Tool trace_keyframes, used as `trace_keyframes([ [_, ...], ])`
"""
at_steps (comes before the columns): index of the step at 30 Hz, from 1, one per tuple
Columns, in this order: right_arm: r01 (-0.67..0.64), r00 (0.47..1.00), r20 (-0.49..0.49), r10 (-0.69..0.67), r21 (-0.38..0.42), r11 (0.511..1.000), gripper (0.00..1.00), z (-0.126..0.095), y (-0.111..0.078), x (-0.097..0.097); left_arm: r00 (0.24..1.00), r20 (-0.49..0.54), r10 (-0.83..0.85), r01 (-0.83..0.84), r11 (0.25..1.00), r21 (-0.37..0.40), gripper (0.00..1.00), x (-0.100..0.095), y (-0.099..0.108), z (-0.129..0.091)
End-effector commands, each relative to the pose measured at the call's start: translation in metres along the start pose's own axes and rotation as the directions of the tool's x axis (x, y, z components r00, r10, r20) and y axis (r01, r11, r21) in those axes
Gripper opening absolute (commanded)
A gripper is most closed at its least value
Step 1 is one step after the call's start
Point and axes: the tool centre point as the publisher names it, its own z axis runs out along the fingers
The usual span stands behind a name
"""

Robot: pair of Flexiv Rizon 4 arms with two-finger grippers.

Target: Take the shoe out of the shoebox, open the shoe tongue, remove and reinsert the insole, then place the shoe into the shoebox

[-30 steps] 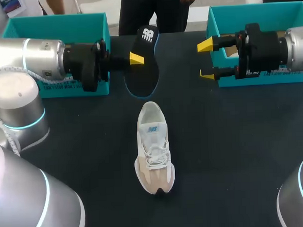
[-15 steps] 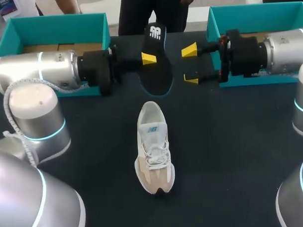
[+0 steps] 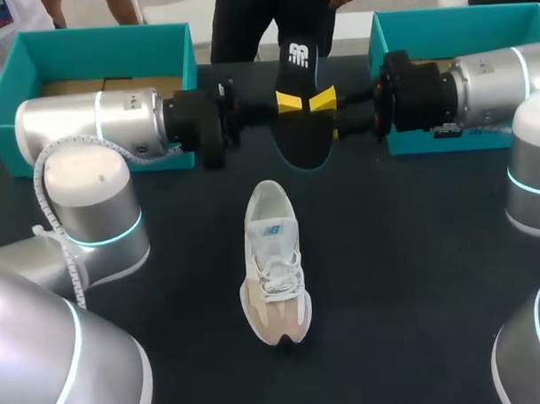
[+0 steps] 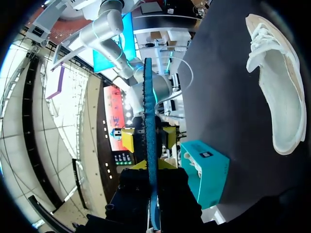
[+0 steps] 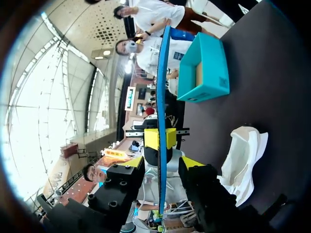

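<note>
insole: black foam insole with a blue rim, held off the table in the upper middle of the frame, above the shoe. there is a white logo at its far end, too small to spell out.
left gripper: left gripper is pinching the insole, which stands edge-on between its fingers in the left wrist view.
right gripper: right gripper has its fingers spread, one on each side of the insole, with a gap on both sides in the right wrist view.
shoe: white and beige lace-up sneaker stands upright on the black table at the centre. its toe points to the lower edge, and there is a blue logo on the tongue.
boxes: teal cardboard shoebox sits at the upper left, behind the left arm. second teal shoebox sits at the upper right. each has a small side label, print unreadable.
</note>
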Motion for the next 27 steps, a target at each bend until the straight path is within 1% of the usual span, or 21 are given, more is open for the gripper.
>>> trace_keyframes([
  [1,0.002,1.0,-0.005,-0.002,0.003,1.0,0.38,0.003,0.002,-0.001,1.0,0.005,0.003,-0.003,1.0,-0.003,0.0,0.004,0.008,0.007],
  [5,0.002,1.0,-0.009,-0.002,0.012,1.0,0.35,0.003,0.001,-0.001,1.0,0.007,0.003,-0.003,1.0,-0.008,0.0,0.003,0.011,0.009],
  [13,0.004,1.0,-0.017,-0.003,0.033,0.999,0.31,0.005,0.005,0.0,1.0,0.009,0.006,-0.006,1.0,-0.003,0.0,0.002,0.008,0.016],
  [18,0.006,1.0,-0.02,-0.005,0.039,0.999,0.25,0.005,0.006,0.0,1.0,0.013,0.006,-0.006,1.0,-0.002,0.0,0.005,0.013,0.019],
  [20,0.005,1.0,-0.021,-0.005,0.041,0.999,0.22,0.005,0.006,0.0,1.0,0.015,0.005,-0.005,1.0,-0.004,0.0,0.002,0.012,0.019],
  [21,0.005,1.0,-0.022,-0.004,0.042,0.999,0.17,0.005,0.006,0.0,1.0,0.015,0.005,-0.004,1.0,-0.005,0.0,0.003,0.013,0.019],
  [22,0.005,1.0,-0.022,-0.004,0.042,0.999,0.17,0.005,0.006,0.0,1.0,0.016,0.005,-0.005,1.0,-0.005,0.0,0.004,0.015,0.02],
  [23,0.004,1.0,-0.024,-0.003,0.044,0.999,0.14,0.005,0.006,0.0,1.0,0.017,0.005,-0.005,1.0,-0.003,0.0,0.004,0.015,0.02],
  [25,0.003,1.0,-0.027,-0.002,0.048,0.999,0.06,0.006,0.006,-0.001,1.0,0.019,0.005,-0.005,1.0,-0.001,0.0,0.003,0.015,0.02],
  [26,0.003,1.0,-0.027,-0.002,0.05,0.999,0.0,0.006,0.007,-0.001,1.0,0.024,0.003,-0.003,1.0,0.003,0.0,0.003,0.014,0.021],
  [27,0.004,1.0,-0.028,-0.003,0.051,0.999,0.0,0.007,0.007,-0.001,1.0,0.025,0.002,-0.002,1.0,0.004,0.0,0.0,0.01,0.021],
])
